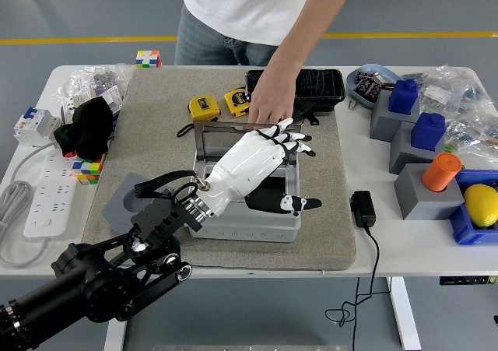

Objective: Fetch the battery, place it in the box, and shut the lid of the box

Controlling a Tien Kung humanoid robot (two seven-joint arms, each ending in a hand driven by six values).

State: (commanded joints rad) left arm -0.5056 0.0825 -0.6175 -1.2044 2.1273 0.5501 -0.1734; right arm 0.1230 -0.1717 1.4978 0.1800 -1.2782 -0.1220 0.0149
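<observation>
Reaching in from the left, the robot's left hand (261, 160) hangs over the open grey box (247, 209) with its fingers spread wide and holding nothing. The thumb pokes out to the right, over the box's right side. The battery is not showing in this view. It may be lying in the box under the white hand, but I cannot tell.

The thing that matters next is the lid (245, 139). It stands up along the far side of the box, just past the robot's fingertips. Its long side runs left to right, the same way as the box. So the lid lies straight ahead of the hand, a little farther from the robot.

A person's hand (270, 102) rests on the top edge of the lid from the far side of the table (389, 246), and seems to hold it up. The robot's fingertips are very near that hand.

The left hand is the only robot hand in view, so it is the one close enough to tip the lid down toward the robot.
</observation>
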